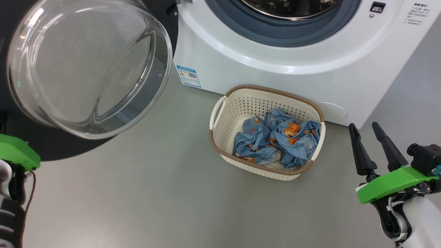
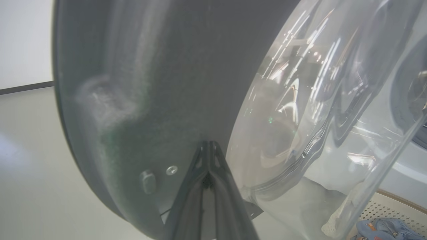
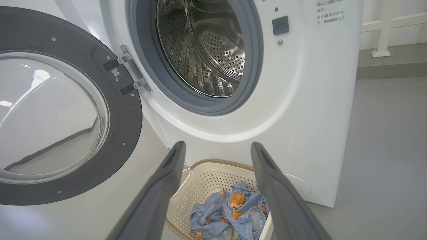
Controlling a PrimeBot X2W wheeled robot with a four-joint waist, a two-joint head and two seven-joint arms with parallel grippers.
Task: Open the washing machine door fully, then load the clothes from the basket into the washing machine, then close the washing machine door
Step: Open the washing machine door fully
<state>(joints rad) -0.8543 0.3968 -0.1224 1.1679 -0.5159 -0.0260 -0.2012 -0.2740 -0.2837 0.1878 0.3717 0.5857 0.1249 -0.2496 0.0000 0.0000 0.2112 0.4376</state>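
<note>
The clothes [image 1: 275, 139] lie bunched along the basket [image 1: 272, 90] at centre frame, on the floor before the washer [image 1: 275, 69], whose door [image 1: 89, 65] hangs wide at upper left. The right gripper [image 1: 363, 125], fingers spread and empty, stands at lower right; it is the nearer arm, with the heap just up and left of it. The left gripper [image 2: 208, 146], clenched on nothing, points at the door's dark inner face.
</note>
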